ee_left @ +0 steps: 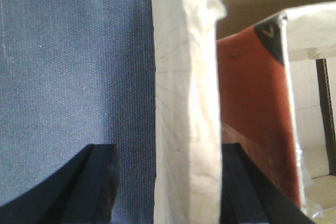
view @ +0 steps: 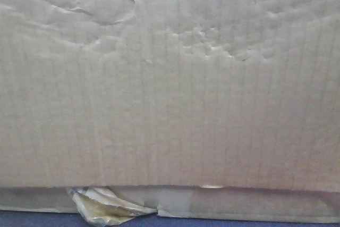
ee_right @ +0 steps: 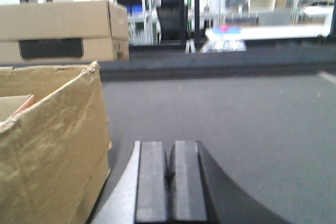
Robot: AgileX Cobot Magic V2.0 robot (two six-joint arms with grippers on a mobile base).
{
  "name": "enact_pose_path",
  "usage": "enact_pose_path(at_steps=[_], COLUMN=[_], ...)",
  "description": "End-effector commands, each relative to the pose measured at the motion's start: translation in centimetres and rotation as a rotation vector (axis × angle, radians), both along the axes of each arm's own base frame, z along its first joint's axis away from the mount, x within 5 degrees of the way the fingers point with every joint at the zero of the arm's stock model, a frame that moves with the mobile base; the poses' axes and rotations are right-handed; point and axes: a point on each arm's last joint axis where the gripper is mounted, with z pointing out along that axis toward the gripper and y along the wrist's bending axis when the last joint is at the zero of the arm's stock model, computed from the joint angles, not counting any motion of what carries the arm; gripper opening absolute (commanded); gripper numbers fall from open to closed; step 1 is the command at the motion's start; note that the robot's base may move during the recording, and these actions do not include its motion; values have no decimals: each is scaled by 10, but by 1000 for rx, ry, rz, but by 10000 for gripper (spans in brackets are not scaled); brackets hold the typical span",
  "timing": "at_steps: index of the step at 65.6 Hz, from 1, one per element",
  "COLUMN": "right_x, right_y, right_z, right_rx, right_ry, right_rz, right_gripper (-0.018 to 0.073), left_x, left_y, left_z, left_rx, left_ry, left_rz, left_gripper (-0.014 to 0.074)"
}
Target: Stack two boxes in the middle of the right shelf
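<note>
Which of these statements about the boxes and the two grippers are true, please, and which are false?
1. The right gripper is shut with nothing between its fingers. True.
2. The left gripper is shut and clear of any box. False: it is open, with one finger on either side of a cardboard box wall.
3. Yellowish tape peels from the lower edge of the box that fills the front view. True.
4. The near box in the right wrist view is sealed shut. False: its top is open.
</note>
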Motion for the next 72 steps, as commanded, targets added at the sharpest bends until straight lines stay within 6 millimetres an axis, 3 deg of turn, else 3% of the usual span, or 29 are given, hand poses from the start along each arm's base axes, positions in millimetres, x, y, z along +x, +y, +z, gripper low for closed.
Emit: enact_pose_path(at_steps=[1,20,47,54,63,72], right_x=[5,43,91,106,128,144], right_y=[1,2,-1,-4,-12,-4], right_z=[11,34,34,47,71,93], right_rx=[64,102,144,206,145,130], right_ry=[169,717,940,1024,1035,1048], right_rz=[15,50,54,-6,-102,-110], right_gripper=[-162,-162,-155,-140,-140,-140], left_x=[0,0,0,0,0,0], left_y=[0,0,0,-1,-1,-1], left_z=[0,0,0,0,0,0], left_rx=[2,5,14,3,3,3], left_ry=[-2,-2,-4,-1,-1,-1], left_rz=[-18,-26,-44,-44,-44,-44], left_gripper=[298,298,298,298,298,298])
